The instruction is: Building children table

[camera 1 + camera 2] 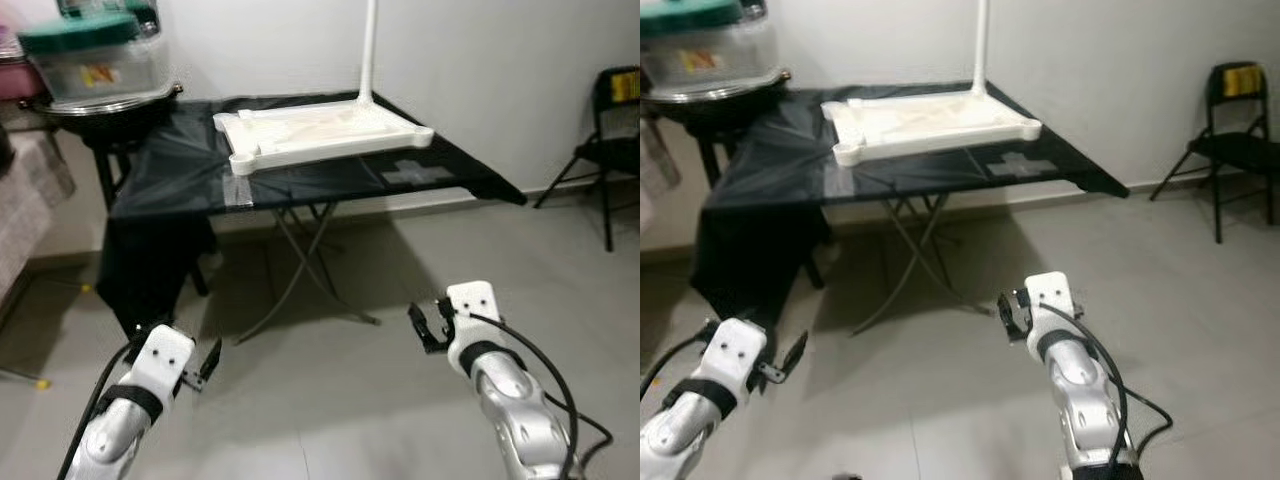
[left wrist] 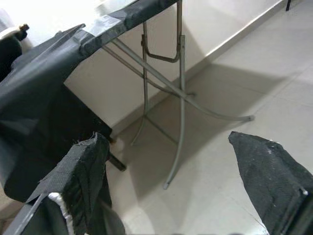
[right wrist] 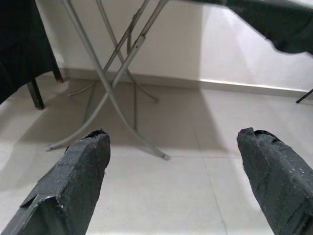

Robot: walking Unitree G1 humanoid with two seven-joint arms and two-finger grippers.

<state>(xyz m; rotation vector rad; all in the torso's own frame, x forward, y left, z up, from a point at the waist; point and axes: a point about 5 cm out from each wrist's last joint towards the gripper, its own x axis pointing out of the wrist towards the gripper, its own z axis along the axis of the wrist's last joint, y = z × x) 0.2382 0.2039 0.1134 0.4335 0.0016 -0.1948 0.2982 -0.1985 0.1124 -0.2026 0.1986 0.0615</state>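
A white children's tabletop (image 1: 320,135) lies upside down on a folding table draped in black cloth (image 1: 190,170). One white leg (image 1: 368,50) stands upright in its far right corner; the near left corner socket (image 1: 243,164) holds nothing. My left gripper (image 1: 208,362) hangs low over the floor in front of the table's left side. Its fingers (image 2: 80,176) are spread wide with nothing between them. My right gripper (image 1: 428,325) is held low in front of the table's right side, also open, with bare floor showing between its fingers (image 3: 78,176).
Crossed metal legs (image 1: 300,270) stand under the black table. A black stand with clear, green-lidded containers (image 1: 95,60) is at the left, beside a patterned cloth surface (image 1: 25,200). A black folding chair (image 1: 610,140) stands at the right wall. Grey floor (image 1: 330,400) lies before me.
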